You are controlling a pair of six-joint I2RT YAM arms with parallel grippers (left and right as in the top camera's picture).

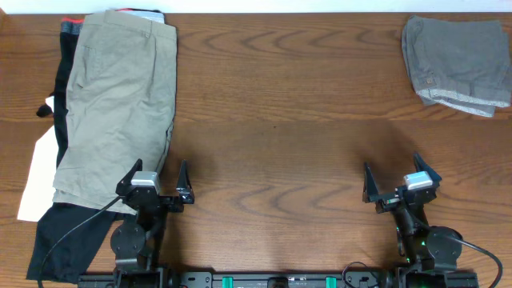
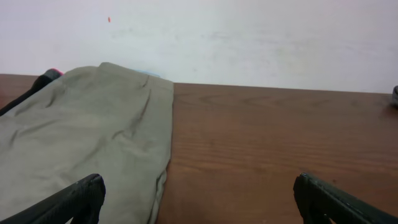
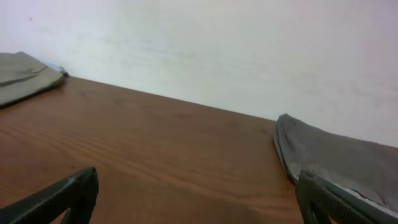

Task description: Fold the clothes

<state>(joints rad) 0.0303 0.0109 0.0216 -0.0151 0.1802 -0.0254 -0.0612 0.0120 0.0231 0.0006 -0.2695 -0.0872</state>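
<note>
The clothes, light khaki shorts, lie lengthwise on top of a pile at the table's left side, waistband toward the far edge. My left gripper stands open at the shorts' near right corner, one finger over the cloth and one over bare wood. In the left wrist view the shorts fill the left half, and the left gripper holds nothing. My right gripper is open over bare wood at the near right, far from the shorts. In its own view the right gripper is empty.
Under the shorts lie a black garment, a white one and a red edge. A folded grey garment sits at the far right corner, also seen as the grey garment. A white wall stands behind the table.
</note>
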